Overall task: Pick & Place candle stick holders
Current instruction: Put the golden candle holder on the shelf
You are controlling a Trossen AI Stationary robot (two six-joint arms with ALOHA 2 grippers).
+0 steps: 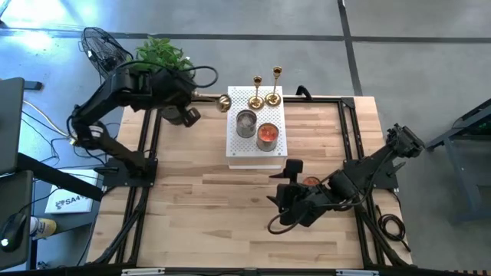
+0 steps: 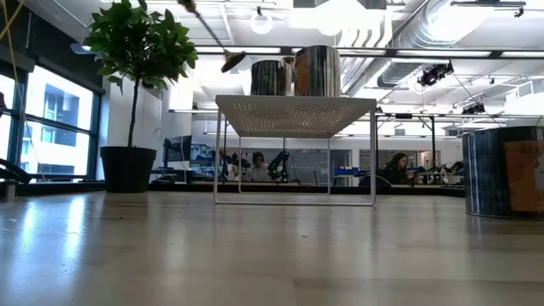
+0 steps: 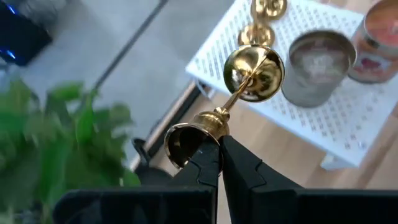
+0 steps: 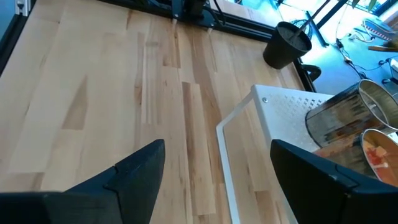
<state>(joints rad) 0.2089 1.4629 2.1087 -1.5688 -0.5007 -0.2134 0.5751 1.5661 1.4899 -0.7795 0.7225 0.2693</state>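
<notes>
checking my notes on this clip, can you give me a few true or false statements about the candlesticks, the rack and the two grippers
1. The left gripper is shut on a candlestick. True.
2. Two candlesticks stand on the white rack. True.
3. The right gripper holds a candlestick. False: it is open and empty, over the table.
4. The white rack carries nothing but candlesticks. False: two jars sit on it too.
5. The held candlestick is upright. False: it lies tilted, its round base toward the rack.

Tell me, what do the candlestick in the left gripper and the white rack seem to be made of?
Candlestick: probably polished brass or gold-plated metal, since its round base mirrors the surroundings. White rack: likely painted sheet metal, matte, punched with rows of small holes, standing on thin wire legs.
</notes>
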